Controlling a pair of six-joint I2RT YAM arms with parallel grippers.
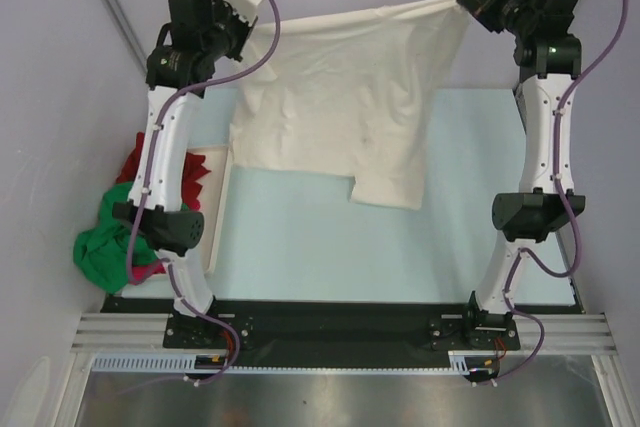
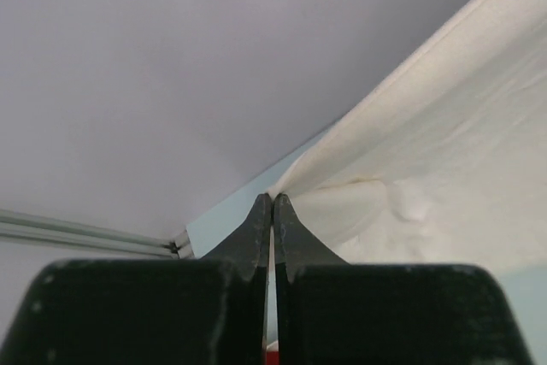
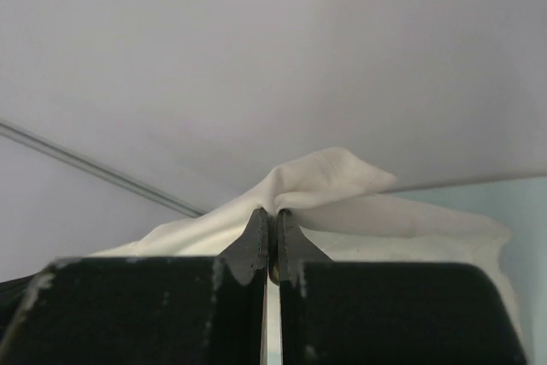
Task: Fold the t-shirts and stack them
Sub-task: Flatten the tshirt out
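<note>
Two far corners of the limp, light cream-white cloth t-shirt [image 1: 340,97] are clamped in the left fingers [image 2: 259,232] and right fingers [image 3: 256,241]. It drapes over the pale-blue bench [image 1: 300,247] and is likely best gripped by its edges.

T-shirt [image 1: 340,97] spans L gripper [image 2: 272,198] to R gripper [image 3: 272,211] above table [image 1: 300,247], far half; other t-shirts [image 1: 110,242] heaped at left.
</note>
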